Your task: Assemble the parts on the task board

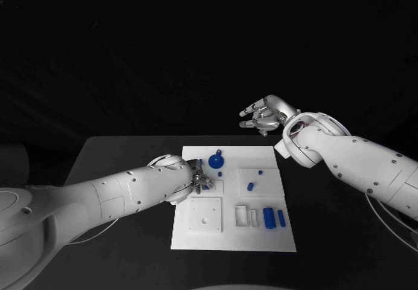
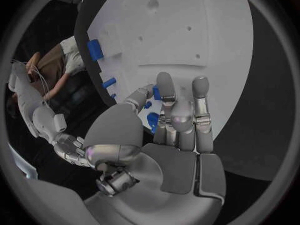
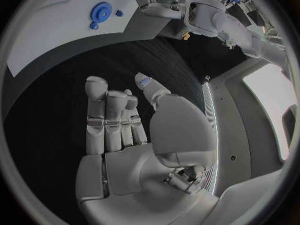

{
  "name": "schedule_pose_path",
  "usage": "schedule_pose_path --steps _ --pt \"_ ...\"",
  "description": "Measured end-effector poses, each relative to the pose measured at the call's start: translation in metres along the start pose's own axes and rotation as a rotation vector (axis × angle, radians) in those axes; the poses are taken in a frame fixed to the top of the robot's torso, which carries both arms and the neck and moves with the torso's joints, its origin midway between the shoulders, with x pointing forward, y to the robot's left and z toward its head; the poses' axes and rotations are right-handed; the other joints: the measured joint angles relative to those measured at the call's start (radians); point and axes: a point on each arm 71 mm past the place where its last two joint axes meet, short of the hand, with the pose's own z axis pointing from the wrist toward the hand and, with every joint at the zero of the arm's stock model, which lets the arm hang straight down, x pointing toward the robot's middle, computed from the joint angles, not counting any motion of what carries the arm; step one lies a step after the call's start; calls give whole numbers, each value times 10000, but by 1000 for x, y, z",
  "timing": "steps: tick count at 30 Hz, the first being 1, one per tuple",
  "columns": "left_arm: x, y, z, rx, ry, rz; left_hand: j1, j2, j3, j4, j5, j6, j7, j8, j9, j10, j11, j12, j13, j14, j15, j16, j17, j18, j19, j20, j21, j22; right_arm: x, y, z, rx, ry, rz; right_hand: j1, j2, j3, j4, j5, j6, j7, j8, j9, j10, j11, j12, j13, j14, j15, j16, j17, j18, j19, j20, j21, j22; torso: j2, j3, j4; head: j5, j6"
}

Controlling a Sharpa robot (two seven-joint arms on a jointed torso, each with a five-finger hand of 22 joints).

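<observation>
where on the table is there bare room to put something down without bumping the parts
Bare black table lies left of the task board, behind the left arm, and a strip runs along its right edge. The board's near-left corner is bare too. It is crowded around the left hand and blue disc, and the blue blocks near-right.

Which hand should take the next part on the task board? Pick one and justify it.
Probably the left. The left hand is over the task board, fingers beside the small blue parts. The right hand is open, raised beyond the board's far edge.
</observation>
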Motion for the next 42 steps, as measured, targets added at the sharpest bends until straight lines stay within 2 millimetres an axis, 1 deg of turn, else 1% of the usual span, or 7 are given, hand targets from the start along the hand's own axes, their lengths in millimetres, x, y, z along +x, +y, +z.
schedule_pose_path --steps 4,6,13,24,30,34,42 --pt "0 -1 0 12 -15 55 0 0 -26 23 -108 2 0 1 195 35 -35 115 -115 20 18 46 118 0 0 0 0 0 0 0 0 -1 5 2 0 0 0 0 0 -2 -2 0 0 0 0 0 0 0 0 0 0 -1 0 0 0 0 0 -2 5 -7 5" --pt "1 -1 0 19 -23 85 0 0 -62 53 -113 39 35 4 275 217 148 180 -160 72 0 107 165 -1 0 0 39 -1 0 0 0 0 7 2 0 0 0 0 0 -2 -2 0 0 0 0 0 1 0 0 0 0 -1 0 0 0 0 0 -3 7 -12 6" --pt "1 -2 0 33 -79 221 0 1 -126 115 -232 40 34 60 556 217 148 337 -325 89 17 116 330 -1 0 0 78 -1 0 0 0 2 17 3 0 0 0 0 0 -3 -3 0 0 1 0 0 1 0 0 0 0 -2 0 0 0 0 1 -7 8 -14 7" --pt "1 -4 0 42 -109 355 92 93 -322 310 -738 62 45 87 755 217 149 450 -434 124 51 162 451 -1 36 36 117 -2 2 1 1 -8 46 19 0 0 0 0 0 -4 -4 0 0 2 1 0 -8 0 0 0 0 -2 0 0 0 0 1 -3 8 -19 7" --pt "1 -5 1 48 -92 388 235 235 -693 681 -1349 76 37 72 788 217 149 483 -486 172 25 161 462 0 35 36 117 -3 2 1 1 -8 58 24 0 0 0 0 0 -4 -4 0 0 16 15 0 -7 0 0 0 -1 -2 0 0 0 0 1 -4 7 -33 5" --pt "1 -5 1 44 -76 403 360 110 -977 969 -1665 79 35 72 788 217 149 517 -504 205 8 162 462 2 72 0 117 -3 3 1 1 -5 66 26 -32 32 -1 0 0 -5 -5 0 0 -4 -5 0 -17 0 0 -39 0 -4 0 0 0 0 2 -8 6 -40 2" --pt "1 -5 2 32 -68 411 359 -103 -1071 1227 -1789 139 -24 86 787 217 149 523 -518 271 -53 161 478 4 72 -1 117 -4 3 1 1 -2 76 29 -41 41 0 0 0 -5 -5 0 0 -22 -22 0 -19 0 0 -38 0 -4 0 0 0 0 2 -13 9 -57 -12"
